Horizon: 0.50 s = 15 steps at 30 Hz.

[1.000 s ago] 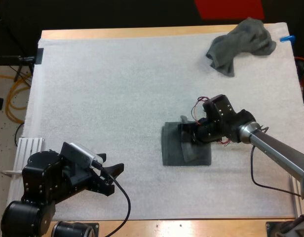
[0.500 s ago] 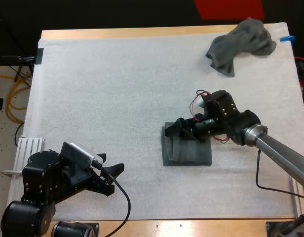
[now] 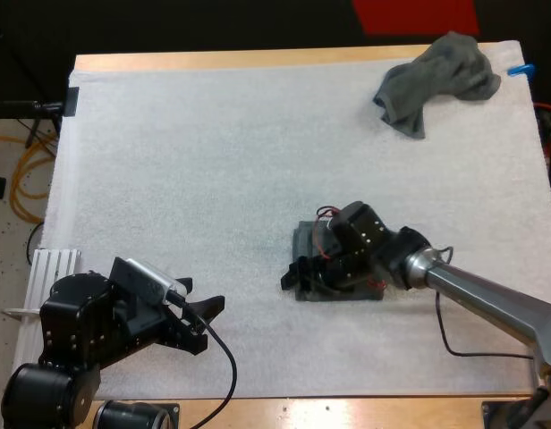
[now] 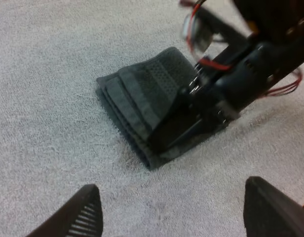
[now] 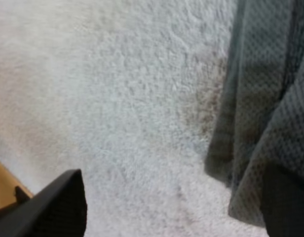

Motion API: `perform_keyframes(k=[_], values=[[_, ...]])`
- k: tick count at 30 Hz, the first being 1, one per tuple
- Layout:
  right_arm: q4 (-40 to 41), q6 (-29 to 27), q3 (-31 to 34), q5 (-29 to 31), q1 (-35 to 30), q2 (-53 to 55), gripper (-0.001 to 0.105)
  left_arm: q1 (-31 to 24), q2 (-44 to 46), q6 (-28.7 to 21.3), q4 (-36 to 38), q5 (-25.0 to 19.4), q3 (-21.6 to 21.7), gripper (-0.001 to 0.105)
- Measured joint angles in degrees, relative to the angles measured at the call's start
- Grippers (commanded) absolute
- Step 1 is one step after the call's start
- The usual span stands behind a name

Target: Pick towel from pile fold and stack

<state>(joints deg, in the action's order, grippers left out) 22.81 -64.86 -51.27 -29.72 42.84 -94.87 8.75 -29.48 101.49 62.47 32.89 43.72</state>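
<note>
A folded towel (image 4: 142,91), dark grey-green with a waffle weave and layered edges, lies as a flat rectangle on the fuzzy white mat (image 3: 213,161), right of centre. The right gripper (image 3: 298,273) sits low over its left edge, fingers spread: one above bare mat, the other over the cloth. The left gripper (image 3: 207,323) hovers at the near left, its ribbed fingers released. A crumpled towel (image 3: 434,79) sits at the far right corner.
</note>
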Motion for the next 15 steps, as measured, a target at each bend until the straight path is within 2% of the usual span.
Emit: perform_keyframes(k=[5, 10, 15], values=[[-0.3, 0.1, 0.0, -1.1, 0.4, -1.6, 0.071, 0.0, 0.0, 0.0, 0.0, 0.0, 0.0, 0.059], [-0.1, -0.4, 0.2, -1.4, 0.4, 2.7, 0.071, 0.0, 0.0, 0.0, 0.0, 0.0, 0.0, 0.059], [1.9, -0.9, 0.2, 3.3, 0.4, 12.4, 0.071, 0.0, 0.0, 0.0, 0.0, 0.0, 0.0, 0.059]])
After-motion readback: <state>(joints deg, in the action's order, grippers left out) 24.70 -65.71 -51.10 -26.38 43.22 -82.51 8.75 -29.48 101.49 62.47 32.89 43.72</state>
